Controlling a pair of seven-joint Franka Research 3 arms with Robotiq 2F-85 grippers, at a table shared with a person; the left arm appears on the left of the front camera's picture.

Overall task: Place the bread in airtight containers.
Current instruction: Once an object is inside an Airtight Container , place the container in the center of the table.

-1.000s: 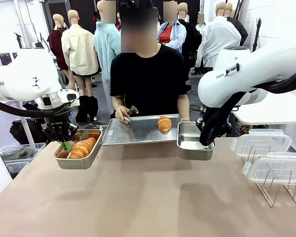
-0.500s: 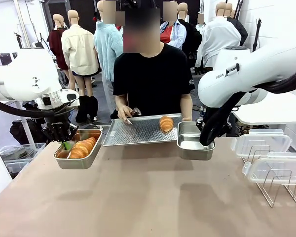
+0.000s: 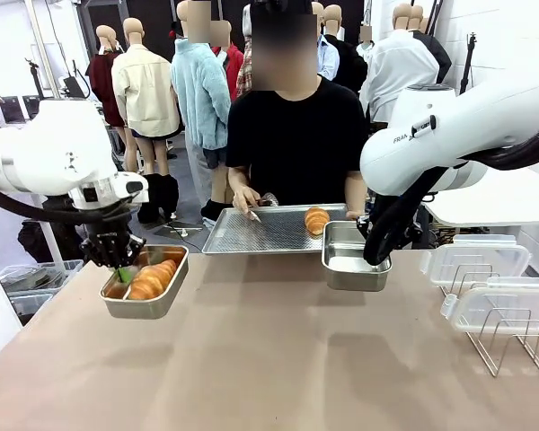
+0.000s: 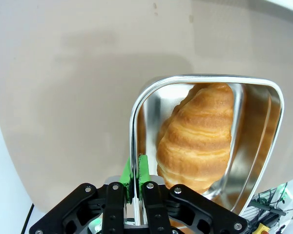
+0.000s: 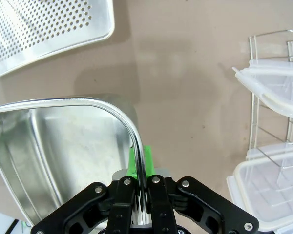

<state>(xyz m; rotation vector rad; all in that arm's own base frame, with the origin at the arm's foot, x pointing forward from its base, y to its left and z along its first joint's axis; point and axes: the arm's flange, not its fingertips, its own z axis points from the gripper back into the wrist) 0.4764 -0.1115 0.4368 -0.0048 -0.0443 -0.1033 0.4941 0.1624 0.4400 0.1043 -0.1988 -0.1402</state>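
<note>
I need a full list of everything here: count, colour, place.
flat perforated steel tray: one, silver, before the person.
rectangular stainless-steel tins: two, silver, left tin and right tin flanking tray.
golden-brown crescent croissants: two, golden-brown, one in left tin, one on tray.
clear plastic white-rimmed lids: two, clear, on rack.
wire rack: one, silver, table's right.
person's hand: one, at tray's far rim.
left gripper: one, black, shut on left tin's rim.
right gripper: one, black, shut on right tin's rim.
</note>
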